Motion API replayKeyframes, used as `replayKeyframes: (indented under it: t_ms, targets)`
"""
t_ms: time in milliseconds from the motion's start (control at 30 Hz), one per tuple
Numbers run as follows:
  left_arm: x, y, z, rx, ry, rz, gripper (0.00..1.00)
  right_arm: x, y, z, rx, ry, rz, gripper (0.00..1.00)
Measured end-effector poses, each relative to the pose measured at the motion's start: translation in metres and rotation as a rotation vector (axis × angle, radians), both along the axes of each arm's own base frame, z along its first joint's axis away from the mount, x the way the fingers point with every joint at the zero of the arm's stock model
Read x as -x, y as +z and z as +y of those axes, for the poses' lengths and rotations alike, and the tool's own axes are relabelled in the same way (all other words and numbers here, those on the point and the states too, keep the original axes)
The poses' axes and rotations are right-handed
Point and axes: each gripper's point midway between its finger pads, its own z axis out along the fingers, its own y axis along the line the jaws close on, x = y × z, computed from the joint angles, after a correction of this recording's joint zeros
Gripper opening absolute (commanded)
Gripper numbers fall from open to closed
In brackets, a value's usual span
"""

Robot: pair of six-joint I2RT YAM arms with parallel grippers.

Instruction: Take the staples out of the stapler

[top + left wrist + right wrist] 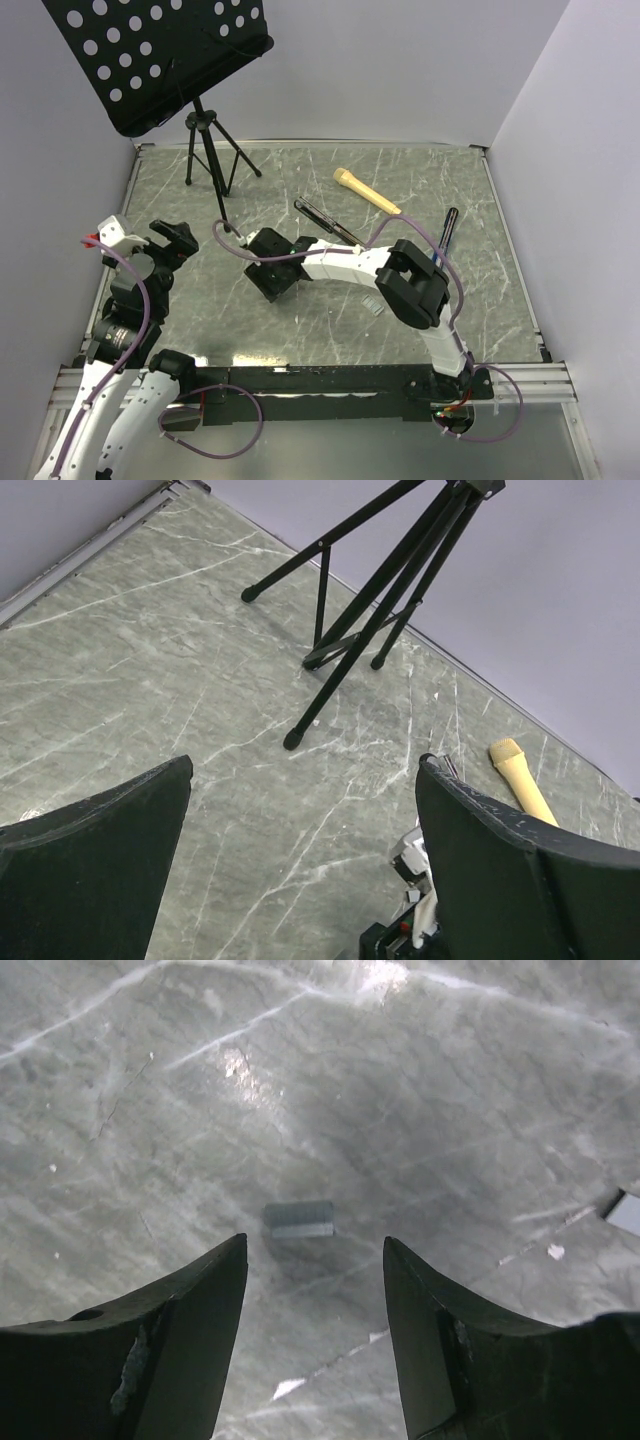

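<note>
The staples [299,1219], a small pale grey strip with squared ends and one long edge catching the light, lie flat on the veined grey table [330,335]. They sit just beyond the tips of the right gripper [314,1245], whose jaws stand apart with nothing between them. We judge the strip feather-light, thin and brittle, apt to skid on the smooth top or snap if squeezed hard. A low, gentle pinch across its narrow width, fingertips brushing the table, looks the safest hold. As it lies, its long side runs across the gap between the fingers, so a turn of the wrist might be needed first. The stapler [328,222], slim, long and black, rests on the table farther back and to the right of that gripper, apart from the strip. A tan handle [365,190] lies near it on the far side and a pen [447,228] well off to its right. We take the stapler for stiff, slick and hinged, best gripped across its sides near mid-length so neither arm swings; from above we cannot tell whether its arms are spread. The left gripper [305,770] hangs at the near left, jaws wide and empty, facing the legs of a black stand [350,610]. With the strip out on the table, we reckon the unloading is all but done.
</note>
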Motion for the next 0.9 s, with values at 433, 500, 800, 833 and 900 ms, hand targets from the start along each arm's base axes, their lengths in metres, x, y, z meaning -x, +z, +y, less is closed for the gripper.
replayKeyframes:
  t_ms: [433, 500, 800, 833, 900]
  targets:
    - [-0.001, -0.001, 0.0, -0.002, 0.001, 0.005, 0.97, -0.001, -0.011, 0.013, 0.025, 0.01, -0.029, 0.53]
    - [-0.001, -0.002, 0.0, -0.003, 0.001, 0.008, 0.97, -0.002, -0.012, 0.012, 0.031, 0.007, -0.037, 0.49]
    - [-0.002, -0.004, 0.0, -0.004, 0.002, 0.012, 0.97, -0.005, -0.013, 0.01, 0.047, -0.005, -0.062, 0.37]
    - [-0.002, -0.004, 0.0, -0.004, 0.002, 0.012, 0.97, -0.005, -0.013, 0.01, 0.047, -0.006, -0.065, 0.37]
    - [-0.002, -0.004, 0.0, -0.004, 0.002, 0.012, 0.97, -0.005, -0.013, 0.009, 0.047, -0.008, -0.068, 0.36]
